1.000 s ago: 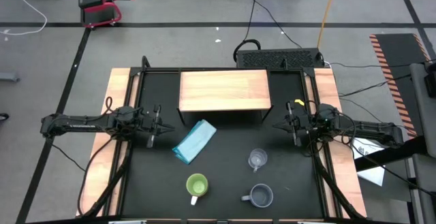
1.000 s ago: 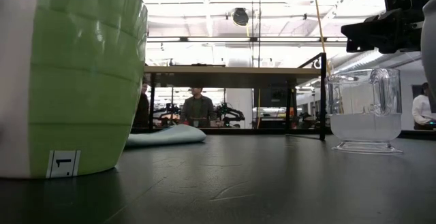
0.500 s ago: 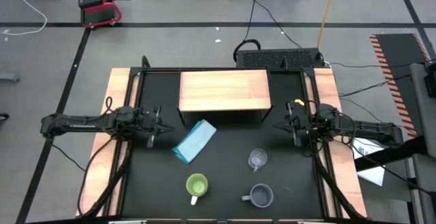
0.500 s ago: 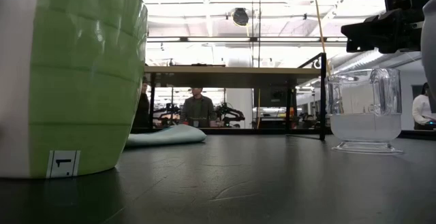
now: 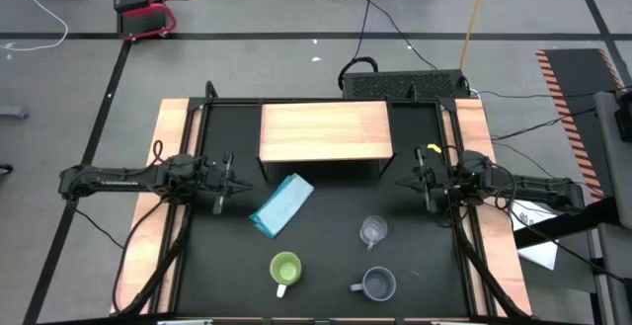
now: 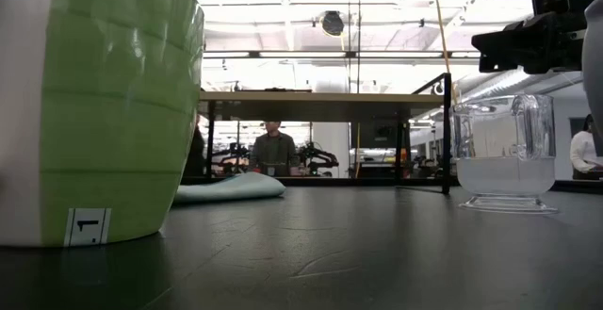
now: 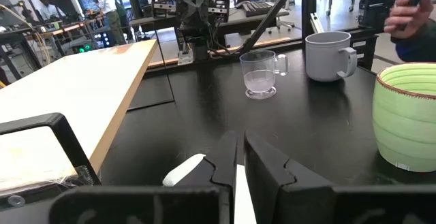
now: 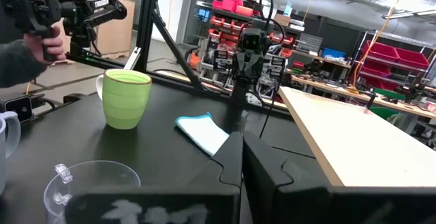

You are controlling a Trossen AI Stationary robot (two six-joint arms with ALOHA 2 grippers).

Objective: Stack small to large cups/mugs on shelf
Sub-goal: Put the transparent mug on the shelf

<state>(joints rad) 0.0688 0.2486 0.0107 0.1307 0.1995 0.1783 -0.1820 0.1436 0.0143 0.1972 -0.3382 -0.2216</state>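
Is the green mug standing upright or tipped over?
Upright: the green mug shows its round open mouth from above, base flat on the table.

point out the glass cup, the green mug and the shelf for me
glass cup (image 5: 372,231), high view, on its clear bowl
green mug (image 5: 285,269), high view, on its open mouth
shelf (image 5: 325,131), high view, on the middle of its bare wooden top

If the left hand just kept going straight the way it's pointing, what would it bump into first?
Probably nothing nearby: the left hand points across the table, passing between the folded cloth and the shelf, toward the right hand. It might graze the cloth's upper corner; depth is unclear.
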